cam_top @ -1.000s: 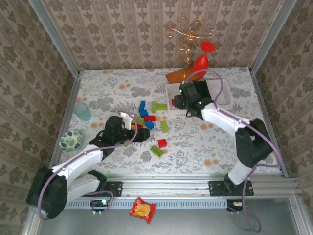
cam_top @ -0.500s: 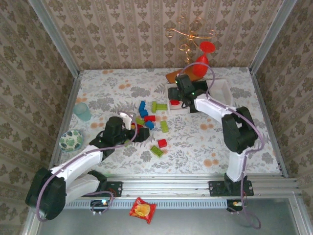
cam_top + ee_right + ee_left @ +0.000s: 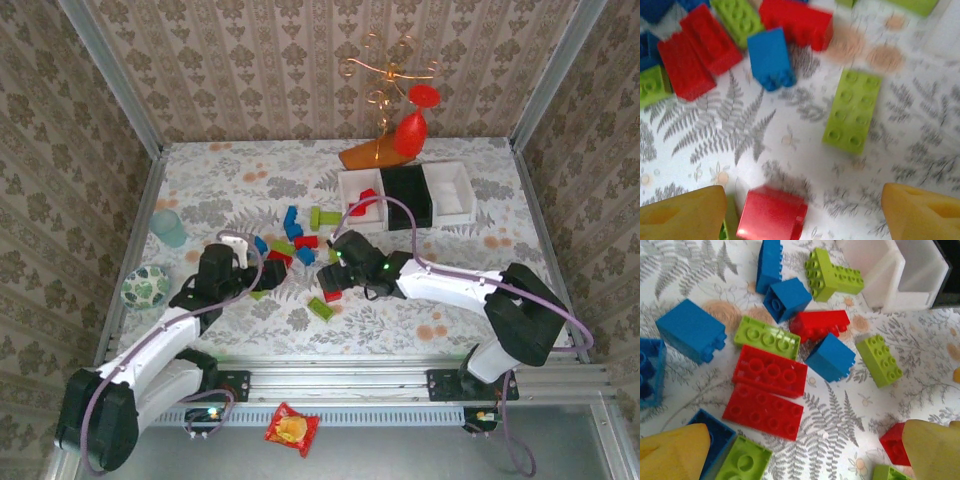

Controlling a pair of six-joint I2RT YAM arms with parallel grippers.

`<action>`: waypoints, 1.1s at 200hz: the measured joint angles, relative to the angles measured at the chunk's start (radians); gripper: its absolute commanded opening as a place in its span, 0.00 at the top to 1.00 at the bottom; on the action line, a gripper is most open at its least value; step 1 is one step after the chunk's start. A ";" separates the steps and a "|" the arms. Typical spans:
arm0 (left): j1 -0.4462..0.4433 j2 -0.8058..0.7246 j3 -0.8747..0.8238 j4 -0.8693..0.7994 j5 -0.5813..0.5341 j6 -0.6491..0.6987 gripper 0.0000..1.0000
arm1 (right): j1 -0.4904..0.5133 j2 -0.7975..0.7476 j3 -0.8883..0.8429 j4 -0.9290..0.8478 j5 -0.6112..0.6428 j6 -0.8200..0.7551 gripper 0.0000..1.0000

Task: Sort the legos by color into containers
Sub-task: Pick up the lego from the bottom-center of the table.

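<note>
Overhead — red lego (image 3: 365, 206) sits inside white container (image 3: 344, 198).

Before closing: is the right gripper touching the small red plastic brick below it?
Apart. Right wrist view: right gripper straddles the red brick; gaps show on both sides.

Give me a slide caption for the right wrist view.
Right gripper, jaws open, above a red brick, with a green brick and a blue brick beyond.
</note>
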 measured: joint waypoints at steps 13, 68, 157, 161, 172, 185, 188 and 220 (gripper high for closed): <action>0.011 -0.006 -0.006 -0.020 0.031 -0.008 0.00 | 0.024 0.006 -0.002 -0.018 -0.002 0.026 0.17; 0.024 -0.075 -0.013 -0.078 0.090 -0.023 0.00 | 0.060 0.111 0.011 -0.030 -0.003 0.084 0.22; 0.024 -0.091 -0.025 -0.092 0.082 -0.027 0.00 | 0.023 0.170 0.053 -0.092 0.032 0.113 0.38; 0.024 -0.091 -0.026 -0.092 0.081 -0.027 0.00 | 0.021 0.172 0.053 -0.091 0.032 0.113 0.39; 0.024 -0.091 -0.026 -0.092 0.079 -0.027 0.00 | 0.019 0.184 0.053 -0.087 0.032 0.113 0.40; 0.024 -0.091 -0.026 -0.091 0.077 -0.027 0.00 | 0.019 0.198 0.053 -0.079 0.031 0.106 0.46; 0.024 -0.091 -0.026 -0.091 0.076 -0.027 0.00 | 0.019 0.202 0.053 -0.077 0.032 0.100 0.47; 0.024 -0.079 -0.026 -0.088 0.074 -0.027 0.00 | 0.018 0.206 0.058 -0.077 0.051 0.071 0.53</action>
